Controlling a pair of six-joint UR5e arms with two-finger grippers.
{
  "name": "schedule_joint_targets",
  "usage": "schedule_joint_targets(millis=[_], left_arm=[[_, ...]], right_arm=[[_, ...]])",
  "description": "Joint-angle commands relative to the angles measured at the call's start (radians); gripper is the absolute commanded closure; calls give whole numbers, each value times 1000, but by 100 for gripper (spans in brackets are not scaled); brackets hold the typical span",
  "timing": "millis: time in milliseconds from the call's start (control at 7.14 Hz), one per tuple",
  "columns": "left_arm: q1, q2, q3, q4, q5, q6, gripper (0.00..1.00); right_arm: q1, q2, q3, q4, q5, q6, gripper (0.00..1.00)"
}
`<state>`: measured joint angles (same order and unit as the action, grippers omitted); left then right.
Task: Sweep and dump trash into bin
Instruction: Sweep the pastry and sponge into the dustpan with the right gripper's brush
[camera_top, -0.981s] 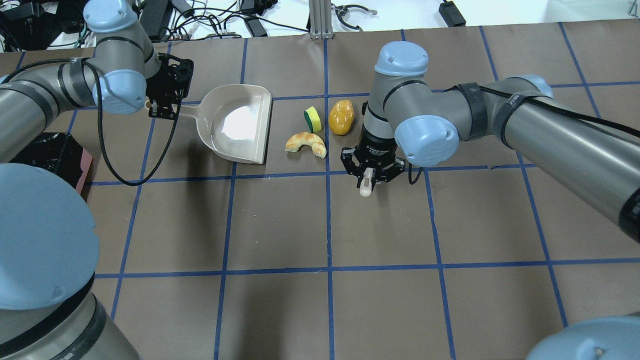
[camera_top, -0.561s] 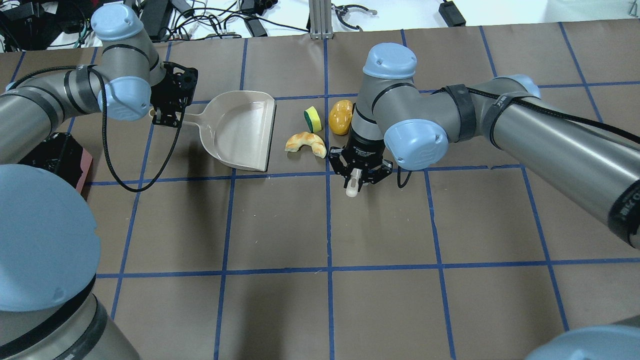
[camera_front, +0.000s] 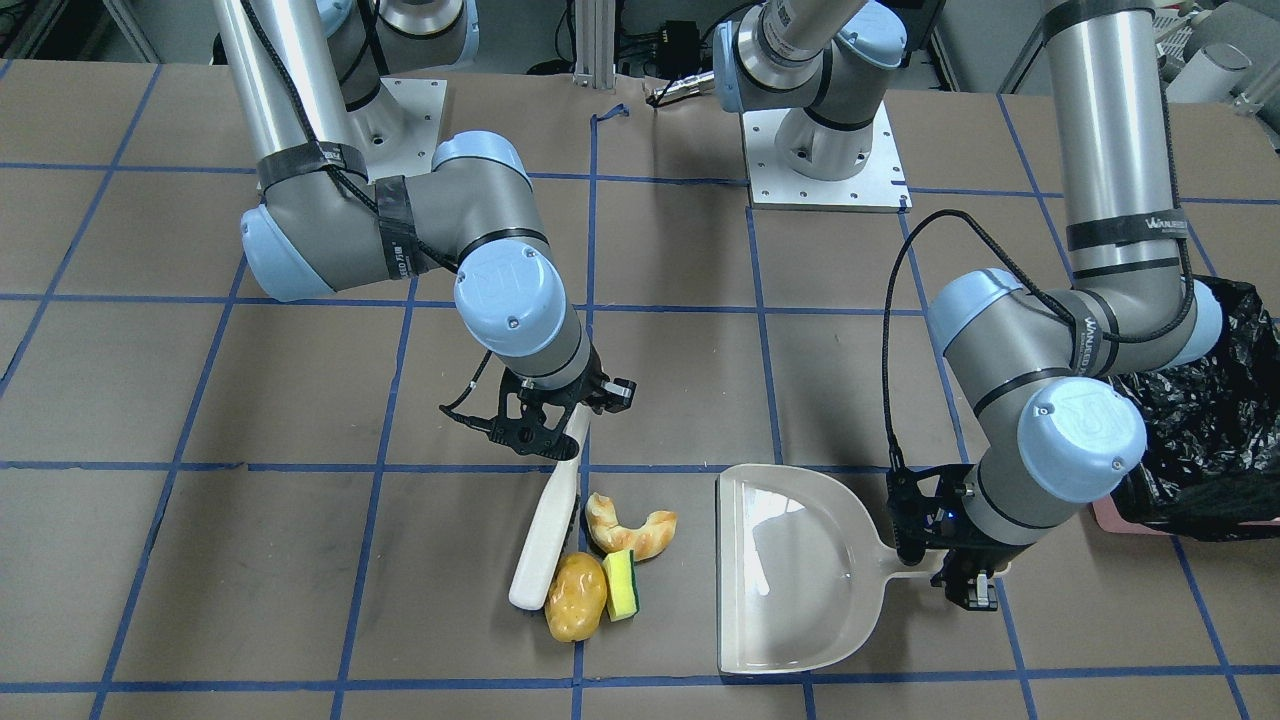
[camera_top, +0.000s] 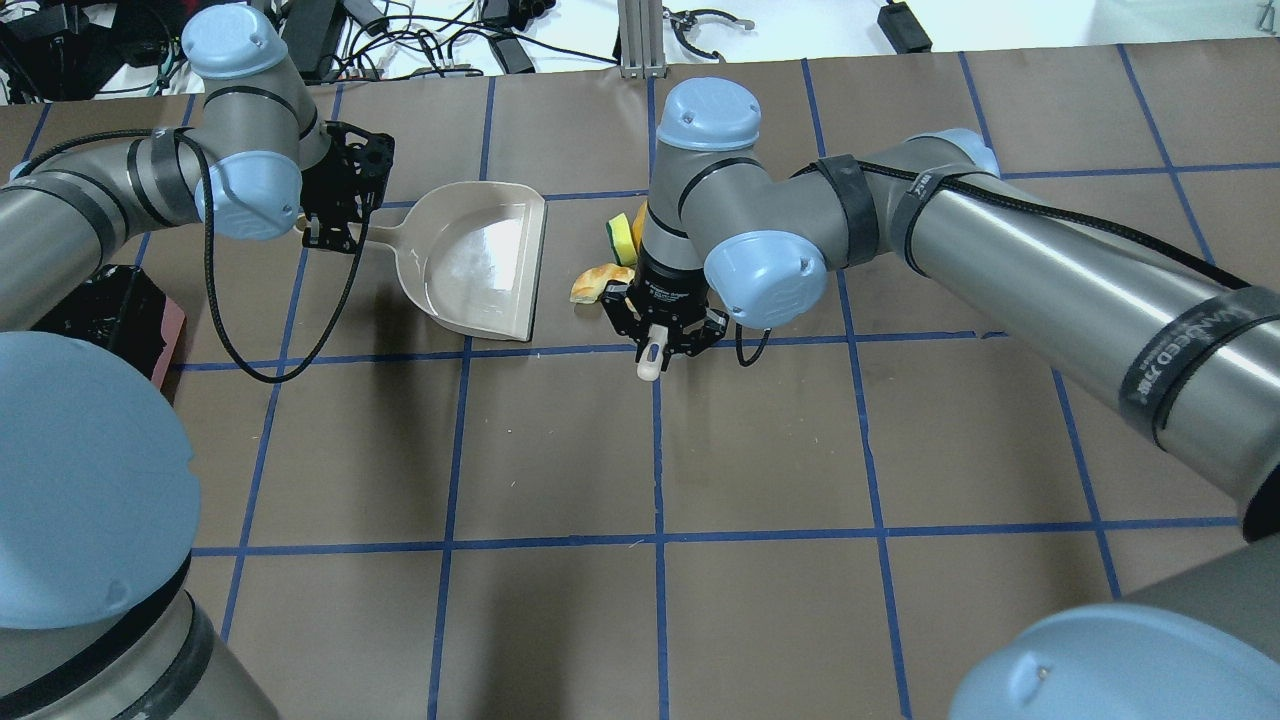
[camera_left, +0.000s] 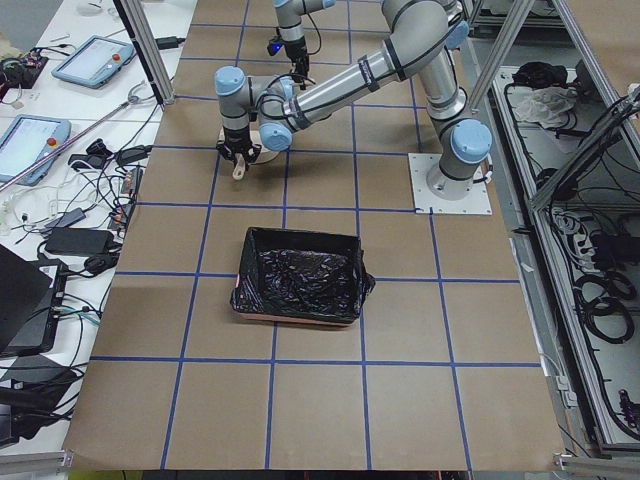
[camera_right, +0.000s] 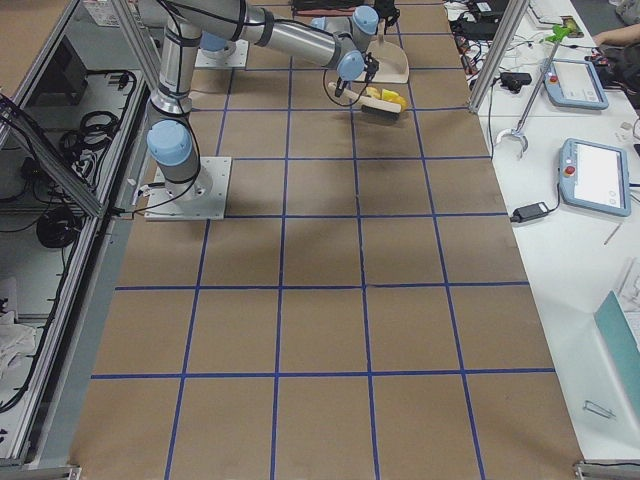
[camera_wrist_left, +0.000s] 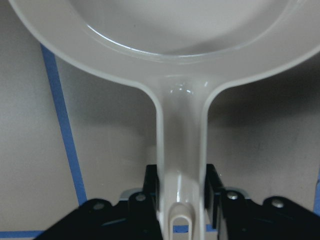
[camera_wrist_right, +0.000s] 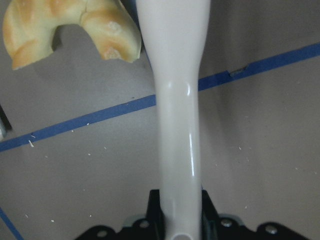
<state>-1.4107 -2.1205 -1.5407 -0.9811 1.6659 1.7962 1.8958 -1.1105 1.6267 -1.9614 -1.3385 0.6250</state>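
From across the bench (camera_front: 300, 560), the right hand (camera_front: 560, 425) is clamped on the thin end of a beige plastic hand brush (camera_front: 545, 545). The brush head lies at 9 o'clock of the trash: a glossy yellow-brown potato (camera_front: 577, 597), a yellow sponge with a green backing (camera_front: 622, 584) pressed against it, and a curved golden croissant-like bread piece (camera_front: 630, 527) just beyond at 12 o'clock. At their 3 o'clock, near but apart, sits a beige plastic dustpan (camera_front: 790, 570), its straight open lip turned to them and its handle pinched in the left hand (camera_front: 945, 572). I take it the brush is set on the far side so one stroke drives everything into the pan. The pink rectangular bin lined with a crinkled black plastic bag (camera_front: 1180, 480) waits at the pan's 2 o'clock, behind the left arm, handy for tipping. From overhead the right wrist covers most of the trash; only the sponge and a bread end peek out at its 9 o'clock. The left-end view shows the bin in mid-bench, the arms beyond it toward 11 o'clock. The right-end view is too small for more than yellow bits beside the brush. The left wrist camera shows that hand tight on both sides of the pan's handle. The right wrist camera shows its hand squeezing the brush handle, the bread at 11 o'clock beside the neck.
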Motion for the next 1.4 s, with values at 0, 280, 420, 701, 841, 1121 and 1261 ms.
schedule_joint_targets(millis=[0,280,420,701,841,1121,1261], left_arm=[[-1,-1,-1,-2,5,-8,89],[-2,-2,-1,-2,12,-8,89],[-4,-1,-1,-2,20,-9,89],[-4,-1,-1,-2,21,-9,89],[-4,-1,-1,-2,21,-9,89],[-5,-3,-1,-2,21,-9,89],[-5,-3,-1,-2,21,-9,89]], right_arm=[[25,17,-23,-10,33,56,100],[64,56,-89,-10,41,126,100],[78,73,-118,-10,41,154,100],[106,95,-149,-11,41,197,100],[121,109,-156,-22,42,214,100],[147,127,-186,-45,54,268,100],[158,136,-204,-45,55,300,100]])
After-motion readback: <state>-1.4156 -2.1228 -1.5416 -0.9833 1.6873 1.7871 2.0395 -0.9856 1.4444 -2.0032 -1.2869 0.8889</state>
